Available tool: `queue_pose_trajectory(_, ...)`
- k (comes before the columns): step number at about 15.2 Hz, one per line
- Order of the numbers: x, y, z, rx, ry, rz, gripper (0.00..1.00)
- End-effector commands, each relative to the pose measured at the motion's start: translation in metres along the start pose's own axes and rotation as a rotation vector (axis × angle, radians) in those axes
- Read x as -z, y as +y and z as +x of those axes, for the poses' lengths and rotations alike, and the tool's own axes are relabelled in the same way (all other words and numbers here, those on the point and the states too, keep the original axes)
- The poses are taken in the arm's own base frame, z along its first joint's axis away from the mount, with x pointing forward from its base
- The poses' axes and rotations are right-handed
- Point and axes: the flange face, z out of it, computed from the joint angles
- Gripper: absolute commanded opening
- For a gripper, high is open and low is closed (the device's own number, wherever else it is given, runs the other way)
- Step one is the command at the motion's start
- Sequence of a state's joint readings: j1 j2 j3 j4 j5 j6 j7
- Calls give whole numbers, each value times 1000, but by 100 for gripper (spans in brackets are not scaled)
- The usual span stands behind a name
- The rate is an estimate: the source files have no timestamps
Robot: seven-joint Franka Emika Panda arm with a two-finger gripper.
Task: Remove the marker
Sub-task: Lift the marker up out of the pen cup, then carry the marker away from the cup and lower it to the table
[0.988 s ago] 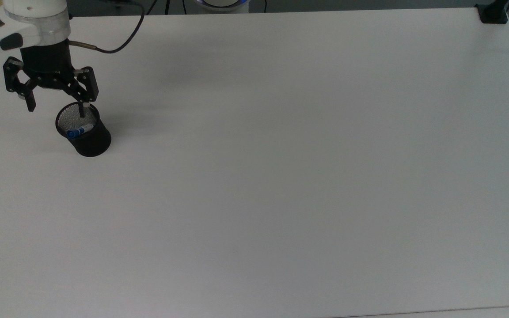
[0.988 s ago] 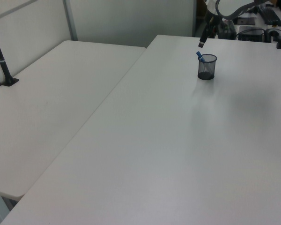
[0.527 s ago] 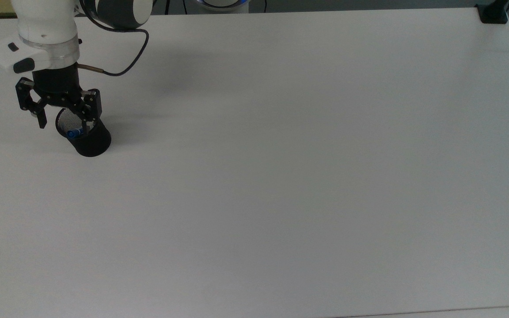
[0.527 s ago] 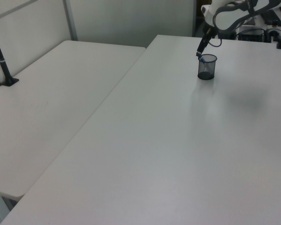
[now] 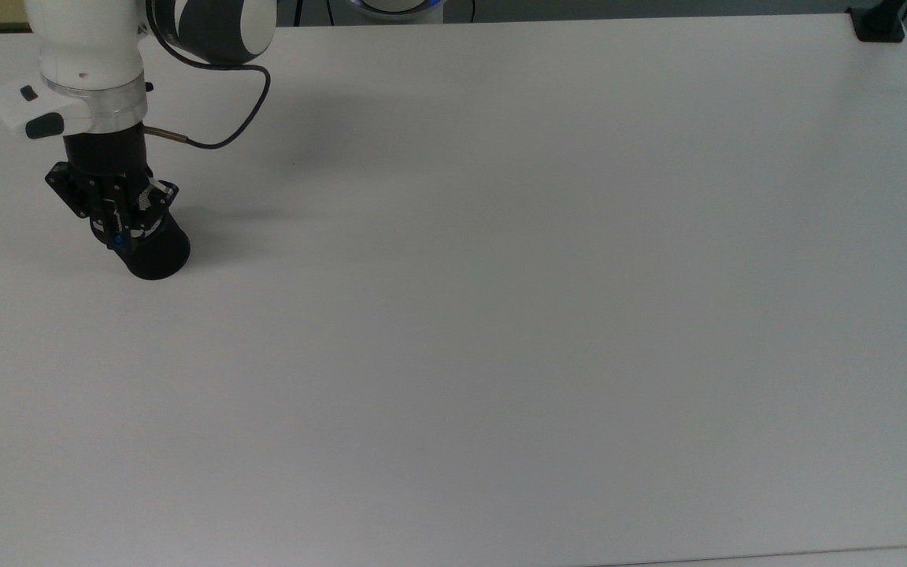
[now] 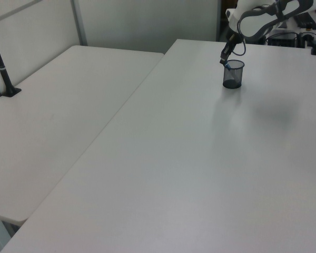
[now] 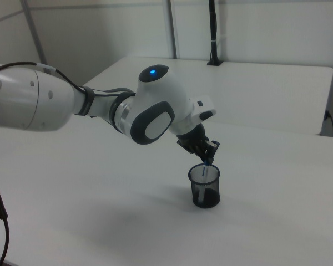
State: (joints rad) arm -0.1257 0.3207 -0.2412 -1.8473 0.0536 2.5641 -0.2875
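The gripper [image 5: 116, 233] is closed on the marker's [image 5: 118, 239] blue cap at the cup's [image 5: 156, 253] rim; the cup is stood upright on the table [image 5: 501, 276].

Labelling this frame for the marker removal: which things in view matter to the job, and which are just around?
Part of the job:
- marker, blue end up, standing in the cup
- black mesh cup holding it
- tool, closed on the marker's top at the cup's mouth

Just around:
- white table under the cup
- second table beside it
- black clamp post on the second table
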Motion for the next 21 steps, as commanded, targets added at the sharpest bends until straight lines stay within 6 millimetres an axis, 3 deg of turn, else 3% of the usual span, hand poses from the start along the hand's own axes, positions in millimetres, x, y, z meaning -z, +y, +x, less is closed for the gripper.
queue_pose_trajectory(1, 19, -5, 2, -45, 29, 13, 0)
queue_pose_trajectory(2, 28, -5, 4, -45, 24, 19, 0)
queue_pose_trajectory(6, 95, 1, 12, -18, -31, 63, 0)
queue_pose_trajectory(10, 163, 1, 21, 143, -188, 148, 0)
queue_pose_trajectory(12, 181, -20, 24, 187, -249, 195, 0)
queue_pose_trajectory(16, 175, -93, 29, 169, -311, 292, 0)
queue_pose_trajectory(21, 120, -194, 31, 132, -408, 316, 0)
